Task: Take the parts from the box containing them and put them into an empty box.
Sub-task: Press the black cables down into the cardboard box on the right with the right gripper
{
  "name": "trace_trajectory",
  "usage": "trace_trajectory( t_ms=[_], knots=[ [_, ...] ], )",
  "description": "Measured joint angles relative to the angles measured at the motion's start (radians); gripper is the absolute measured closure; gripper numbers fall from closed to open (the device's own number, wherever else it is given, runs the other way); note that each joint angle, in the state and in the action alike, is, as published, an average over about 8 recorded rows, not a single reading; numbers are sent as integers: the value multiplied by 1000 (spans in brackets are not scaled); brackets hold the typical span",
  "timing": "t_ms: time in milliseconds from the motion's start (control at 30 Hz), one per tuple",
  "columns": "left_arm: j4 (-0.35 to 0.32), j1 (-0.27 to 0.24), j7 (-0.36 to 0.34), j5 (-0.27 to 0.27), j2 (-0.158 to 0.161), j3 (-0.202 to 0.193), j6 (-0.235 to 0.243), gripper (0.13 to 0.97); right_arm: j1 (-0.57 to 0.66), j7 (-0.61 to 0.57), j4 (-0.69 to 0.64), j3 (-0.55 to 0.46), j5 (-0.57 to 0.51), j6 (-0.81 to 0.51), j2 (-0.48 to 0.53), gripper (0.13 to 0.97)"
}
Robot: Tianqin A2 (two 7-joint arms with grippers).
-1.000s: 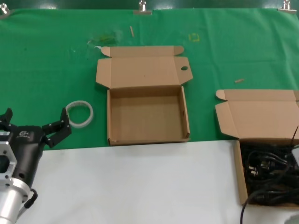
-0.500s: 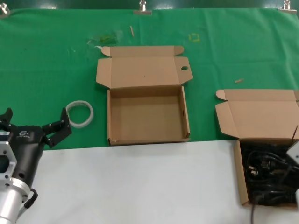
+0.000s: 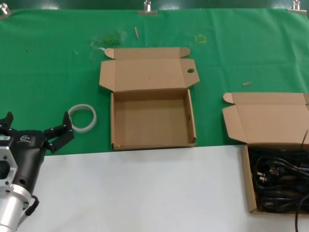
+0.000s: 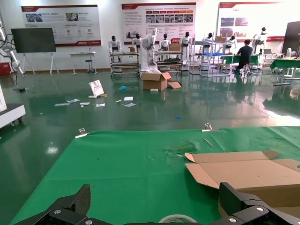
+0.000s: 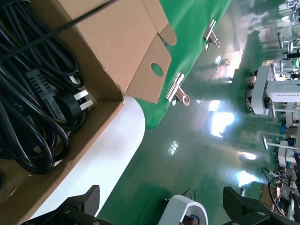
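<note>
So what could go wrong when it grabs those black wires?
1. The thin black power cords lie looped over each other in the shallow brown cardboard box. When the open right gripper lifts one, it may drag several up or snag.
2. That box sits close to the white table's rounded corner, so a snagged pull might slide it off.
The open left gripper waits far to the left.

We see a green cloth (image 3: pixel 48 72) over the far half of the white tabletop (image 3: pixel 145 193), binder clips (image 3: pixel 147 7) along its back edge, a white tape ring (image 3: pixel 82 118) lying on the cloth, and a small wooden stick (image 3: pixel 136 32) near the back.
</note>
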Motion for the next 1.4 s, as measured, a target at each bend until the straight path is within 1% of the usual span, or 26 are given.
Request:
trace_trajectory(
  t_ms=[167,267,367,467,500,633,767,867,933,1067,1133,1267,1400],
  knots=[
    [0,0,0,0,0,0,0,132,5,-20,10,12,0,1,-26,177],
    [0,0,0,0,0,0,0,132,-4,7,28,-7,0,6,-41,200],
    [0,0,0,0,0,0,0,132,-23,64,61,-47,0,14,-53,235],
    [0,0,0,0,0,0,0,132,-53,153,101,-109,0,25,-62,270],
    [0,0,0,0,0,0,0,132,-66,190,115,-135,0,28,-63,270],
    [0,0,0,0,0,0,0,132,-114,356,155,-253,0,35,-66,249],
    [0,0,0,0,0,0,0,132,-153,520,168,-372,0,30,-66,228],
    [0,0,0,0,0,0,0,132,-169,609,164,-436,0,23,-67,209],
    [0,0,0,0,0,0,0,132,-174,643,159,-459,0,18,-67,189],
    [0,0,0,0,0,0,0,132,-175,667,146,-474,0,13,-67,150],
    [0,0,0,0,0,0,0,132,-172,666,141,-472,0,13,-67,147],
    [0,0,0,0,0,0,0,132,-167,646,142,-457,0,21,-67,137],
    [0,0,0,0,0,0,0,132,-167,603,156,-427,0,38,-67,129]
  ],
)
